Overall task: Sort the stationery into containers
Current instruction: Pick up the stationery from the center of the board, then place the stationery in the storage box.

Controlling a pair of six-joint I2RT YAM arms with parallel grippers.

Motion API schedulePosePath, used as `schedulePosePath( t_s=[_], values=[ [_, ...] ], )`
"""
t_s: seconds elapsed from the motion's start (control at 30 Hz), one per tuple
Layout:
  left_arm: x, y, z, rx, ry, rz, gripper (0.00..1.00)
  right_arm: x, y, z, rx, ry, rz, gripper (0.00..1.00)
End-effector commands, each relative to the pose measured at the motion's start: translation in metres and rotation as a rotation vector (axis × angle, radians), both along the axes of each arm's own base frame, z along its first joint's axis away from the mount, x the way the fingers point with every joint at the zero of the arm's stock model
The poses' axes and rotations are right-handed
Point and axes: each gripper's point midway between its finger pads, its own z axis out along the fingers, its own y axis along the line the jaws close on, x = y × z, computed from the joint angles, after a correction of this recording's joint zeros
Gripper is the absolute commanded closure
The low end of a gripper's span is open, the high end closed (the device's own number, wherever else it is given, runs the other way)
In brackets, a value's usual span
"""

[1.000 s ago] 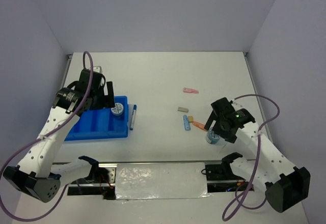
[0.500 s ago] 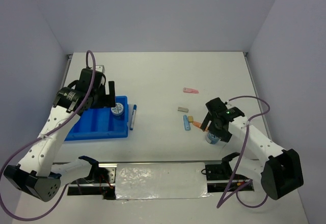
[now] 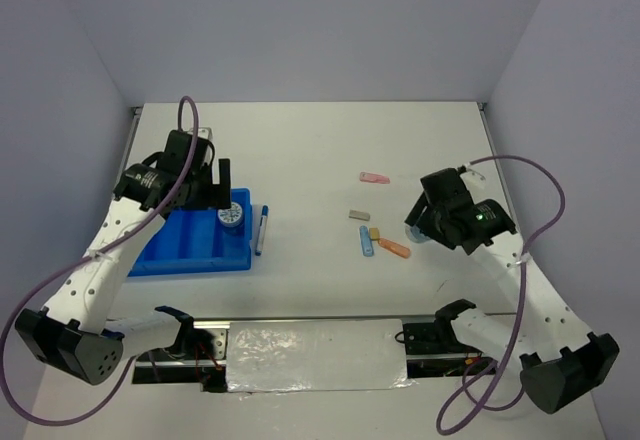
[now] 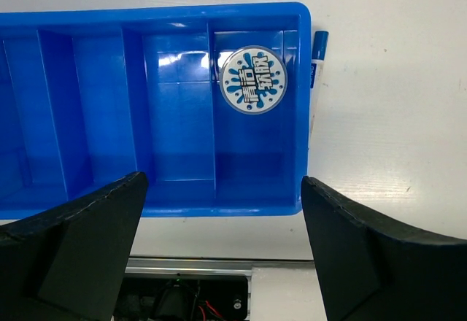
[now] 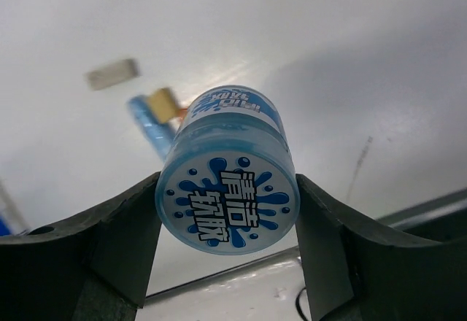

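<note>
The blue tray [image 3: 175,245] lies at the left and holds one blue-and-white jar in its right end compartment. My left gripper [image 3: 212,192] hovers open and empty above that end; its wrist view shows the tray [image 4: 95,80], the jar [image 4: 252,80] and the white pen with a blue cap [image 4: 315,66] beside the tray. The pen [image 3: 262,228] lies just right of the tray. My right gripper [image 3: 416,228] is shut on the second jar, held off the table.
Loose on the table left of the right gripper lie a pink stick [image 3: 374,177], a grey block [image 3: 359,215], a tan block [image 3: 374,232], a blue stick [image 3: 366,243] and an orange stick [image 3: 394,249]. The table's metal front rail [image 3: 310,325] runs along the near edge.
My right gripper has lifted the jar off the table and carried it up and back, away from the front edge. The left gripper has shifted slightly right over the tray.
</note>
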Motion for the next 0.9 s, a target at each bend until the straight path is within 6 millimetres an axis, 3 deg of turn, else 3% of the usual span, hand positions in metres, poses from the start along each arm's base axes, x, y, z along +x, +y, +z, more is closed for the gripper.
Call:
schedulePosePath(
  t_s=[0.0, 0.03, 0.07, 0.1, 0.13, 0.17, 0.2, 0.23, 0.27, 0.3, 0.33, 0.37, 0.4, 0.47, 0.5, 0.53, 0.57, 0.73, 0.8, 0.87],
  values=[
    [0.016, -0.002, 0.024, -0.025, -0.089, 0.04, 0.01, 0.024, 0.049, 0.043, 0.111, -0.127, 0.186, 0.64],
    [0.018, 0.002, 0.029, -0.029, -0.109, 0.094, 0.01, 0.043, 0.095, 0.053, 0.229, -0.178, 0.33, 0.64],
    [0.02, 0.004, 0.037, -0.036, -0.134, 0.126, 0.01, 0.042, 0.135, 0.06, 0.289, -0.195, 0.462, 0.64],
    [0.02, 0.008, 0.041, -0.037, -0.142, 0.162, 0.01, 0.057, 0.173, 0.092, 0.36, -0.298, 0.565, 0.64],
    [0.021, 0.015, 0.046, -0.041, -0.165, 0.243, 0.01, 0.061, 0.214, 0.08, 0.4, -0.233, 0.672, 0.64],
    [0.022, 0.018, 0.057, -0.055, -0.195, 0.281, 0.01, 0.048, 0.256, 0.088, 0.426, -0.236, 0.791, 0.64],
    [0.018, 0.024, 0.061, -0.05, -0.197, 0.325, 0.01, 0.055, 0.289, 0.131, 0.47, -0.32, 0.859, 0.64],
    [0.017, 0.029, 0.067, -0.071, -0.217, 0.387, 0.01, 0.055, 0.314, 0.143, 0.475, -0.346, 0.913, 0.64],
    [0.016, 0.039, 0.078, -0.064, -0.257, 0.437, 0.01, 0.058, 0.351, 0.117, 0.434, -0.295, 0.952, 0.64],
    [0.014, 0.045, 0.081, -0.061, -0.272, 0.475, 0.01, 0.065, 0.376, 0.156, 0.457, -0.387, 0.99, 0.63],
    [0.007, 0.053, 0.084, -0.065, -0.28, 0.534, 0.01, 0.073, 0.402, 0.124, 0.421, -0.32, 1.005, 0.63],
    [0.006, 0.067, 0.095, -0.059, -0.314, 0.586, 0.01, 0.076, 0.415, 0.123, 0.409, -0.323, 1.007, 0.63],
    [0.002, 0.074, 0.101, -0.055, -0.326, 0.602, 0.01, 0.077, 0.441, 0.117, 0.397, -0.322, 1.045, 0.63],
    [-0.003, 0.088, 0.117, -0.045, -0.369, 0.65, 0.0, 0.079, 0.458, 0.107, 0.348, -0.321, 1.057, 0.63],
    [-0.004, 0.091, 0.122, -0.033, -0.376, 0.662, 0.01, 0.077, 0.465, 0.112, 0.332, -0.331, 1.072, 0.63],
    [-0.009, 0.094, 0.126, -0.024, -0.383, 0.671, 0.01, 0.079, 0.473, 0.09, 0.314, -0.297, 1.08, 0.63],
    [-0.011, 0.098, 0.13, -0.013, -0.397, 0.682, 0.01, 0.076, 0.479, 0.084, 0.318, -0.291, 1.101, 0.63],
    [-0.024, 0.107, 0.131, 0.045, -0.425, 0.674, 0.01, 0.062, 0.47, 0.042, 0.259, -0.207, 1.113, 0.63],
    [-0.029, 0.11, 0.129, 0.07, -0.428, 0.671, 0.01, 0.053, 0.467, 0.049, 0.255, -0.221, 1.126, 0.63],
    [-0.03, 0.109, 0.128, 0.07, -0.433, 0.66, 0.01, 0.046, 0.459, 0.036, 0.223, -0.195, 1.13, 0.62]
  ],
)
